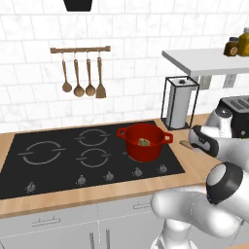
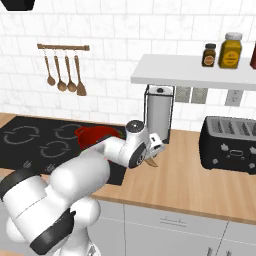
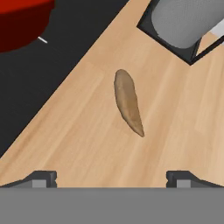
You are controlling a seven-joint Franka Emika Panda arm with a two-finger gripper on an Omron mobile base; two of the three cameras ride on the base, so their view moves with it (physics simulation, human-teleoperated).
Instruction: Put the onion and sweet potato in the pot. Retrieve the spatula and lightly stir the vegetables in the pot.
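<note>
While the red pot (image 1: 144, 141) sits on the black cooktop (image 1: 58, 160) at centre frame in the left base view, a pale lump that looks like the onion (image 1: 143, 142) already inside it, the jaws (image 3: 111, 178) hang spread wide and empty over the wooden table (image 3: 87, 131). In the hand view, the sweet potato (image 3: 127, 102) lies on bare wood at mid-frame, directly above the two dark fingertips (image 3: 41, 178) and clear of both. Its long axis runs from upper left to lower right, tapering to a point at the lower end. The fingertips stand left and right of it, so they straddle it roughly across its width, which suits a descent onto its thicker middle. A paper towel holder (image 3: 186, 22) stands at upper right.
</note>
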